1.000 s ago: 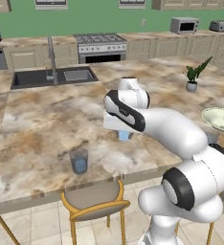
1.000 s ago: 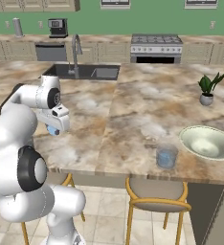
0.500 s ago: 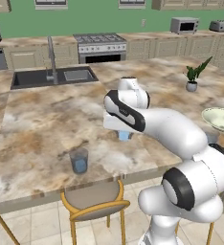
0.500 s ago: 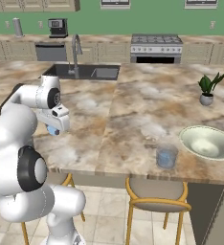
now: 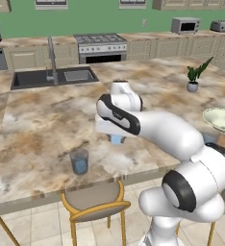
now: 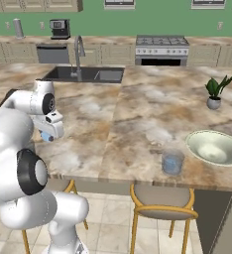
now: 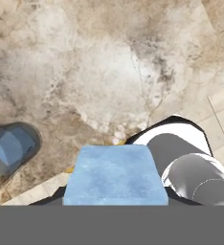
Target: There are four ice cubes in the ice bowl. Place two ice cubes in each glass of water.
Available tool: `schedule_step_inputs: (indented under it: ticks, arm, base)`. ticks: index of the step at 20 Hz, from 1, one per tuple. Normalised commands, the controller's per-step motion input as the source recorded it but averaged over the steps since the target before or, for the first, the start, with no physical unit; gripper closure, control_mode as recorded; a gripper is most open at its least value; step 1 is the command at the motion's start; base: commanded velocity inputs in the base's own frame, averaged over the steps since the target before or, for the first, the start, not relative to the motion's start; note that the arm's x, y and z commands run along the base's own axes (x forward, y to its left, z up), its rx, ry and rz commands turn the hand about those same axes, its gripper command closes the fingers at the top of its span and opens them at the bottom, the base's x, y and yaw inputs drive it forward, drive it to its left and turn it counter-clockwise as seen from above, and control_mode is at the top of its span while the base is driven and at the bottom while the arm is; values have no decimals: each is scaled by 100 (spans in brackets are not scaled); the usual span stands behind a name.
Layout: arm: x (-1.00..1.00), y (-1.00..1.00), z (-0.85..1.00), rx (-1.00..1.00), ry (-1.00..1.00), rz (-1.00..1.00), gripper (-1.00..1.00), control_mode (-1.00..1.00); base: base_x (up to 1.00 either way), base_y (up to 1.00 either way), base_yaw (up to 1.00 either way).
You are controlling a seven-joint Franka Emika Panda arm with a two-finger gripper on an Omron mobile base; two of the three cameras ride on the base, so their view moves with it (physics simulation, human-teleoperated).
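I see the arm folded over the tabletop, its forearm going from the base up to the wrist, and the hand points straight down. The tool pinches one ice cube; in the left base view the cube shows as a small blue block just below the hand. In the right base view the tool hangs at about 9 o'clock of the picture, with the blue cube under it.

The finger tips are hidden behind the cube in the hand view, so I cannot see them.

One glass of water stands near the front edge of the tabletop, at about 7 o'clock from the tool and apart from it; in the hand view it is cut off by the left edge. The second glass stands just beside the ice bowl, at its 8 o'clock. I cannot make out cubes in the bowl or in either glass.
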Motion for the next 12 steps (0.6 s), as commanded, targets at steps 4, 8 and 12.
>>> schedule_step_inputs:
  ticks: [4, 8, 12]
  arm:
    - [0, 100, -23, 0, 1, 0, 100, -100]
    - [-13, 91, -19, 0, 1, 0, 100, -100]
    - [-32, 58, -5, 0, 0, 4, 100, -100]
  base:
    - [0, 0, 0]
    - [0, 0, 0]
    - [0, 0, 0]
